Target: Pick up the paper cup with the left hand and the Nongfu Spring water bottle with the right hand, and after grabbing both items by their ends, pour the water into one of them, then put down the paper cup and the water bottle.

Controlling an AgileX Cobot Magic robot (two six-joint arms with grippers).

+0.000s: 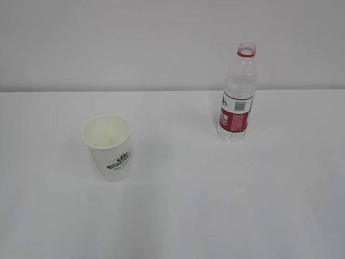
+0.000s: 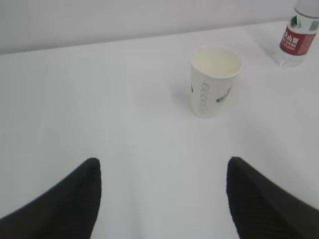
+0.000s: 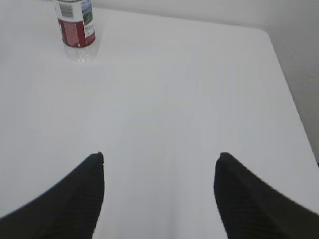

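Cup [image 1: 109,147] stands upright toward the worktop's [image 1: 178,216] left, bottle [image 1: 237,97] uncapped near the back edge, well apart. Left hand [image 2: 162,191] and right hand [image 3: 159,186] both hang released, holding nothing. Risk: a skewed approach could tip either light container.

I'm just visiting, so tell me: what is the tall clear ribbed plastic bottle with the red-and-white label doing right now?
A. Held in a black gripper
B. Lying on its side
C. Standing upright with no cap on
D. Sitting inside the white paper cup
C: the tall clear ribbed plastic bottle stands upright on the white table, its red-ringed mouth open, apart from the small white paper cup and untouched.
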